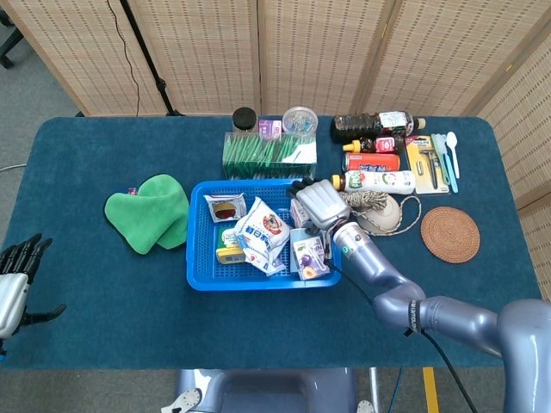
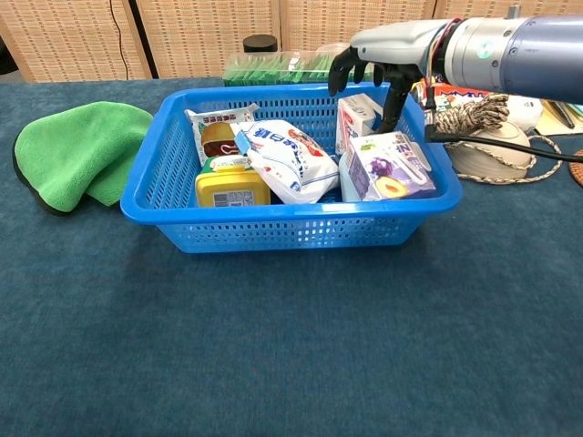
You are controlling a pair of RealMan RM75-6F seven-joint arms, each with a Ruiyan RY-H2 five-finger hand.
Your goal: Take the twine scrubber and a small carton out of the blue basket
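Right hand (image 2: 383, 64) with fingers spread, holding nothing, just above small white carton (image 2: 358, 118) in blue plastic basket (image 2: 291, 232)'s far right corner, twine scrubber (image 2: 469, 114) outside it, left hand (image 1: 15, 275) open, well left.

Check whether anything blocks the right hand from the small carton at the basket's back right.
Nothing visible does. The right hand hangs just above the small carton in the blue basket, fingers pointing down around its top; the purple carton lies in front.
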